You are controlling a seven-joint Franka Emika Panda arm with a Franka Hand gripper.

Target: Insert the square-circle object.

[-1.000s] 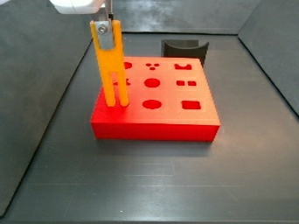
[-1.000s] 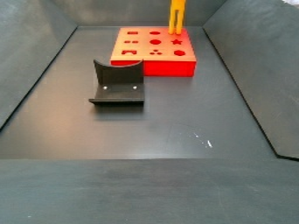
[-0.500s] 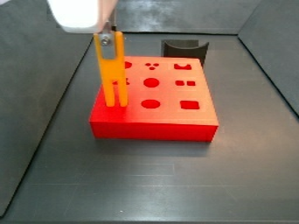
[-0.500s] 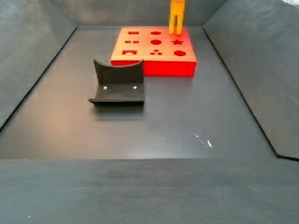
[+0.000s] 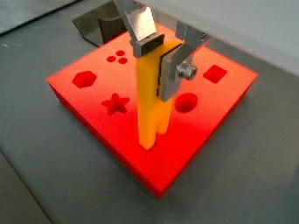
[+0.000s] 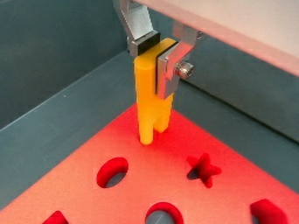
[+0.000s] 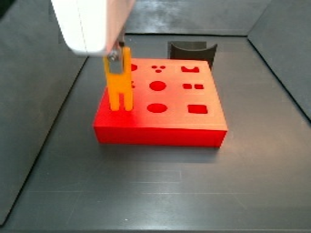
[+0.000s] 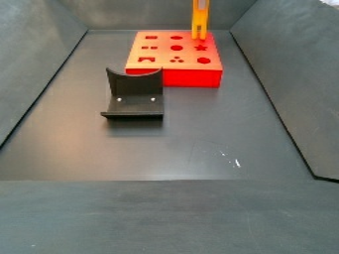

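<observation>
The square-circle object (image 7: 116,84) is a thin orange-yellow bar standing upright at the near left corner of the red block (image 7: 165,114). Its two prongs reach the block's top face in both wrist views (image 5: 151,109) (image 6: 149,101). My gripper (image 5: 160,57) is shut on the bar's upper end, one silver finger (image 6: 142,33) on each flat side. In a side view the white gripper body fills the space above the bar. The bar also shows at the block's far right corner in a side view (image 8: 200,28).
The red block (image 8: 176,60) has several shaped holes: star, circles, squares. The dark fixture (image 8: 133,95) stands on the grey floor apart from the block, and shows behind the block in a side view (image 7: 191,49). Sloping grey walls enclose the floor.
My gripper has moved straight down with the bar. Less of the bar stands above the block than a second ago. The block and fixture have not moved.
</observation>
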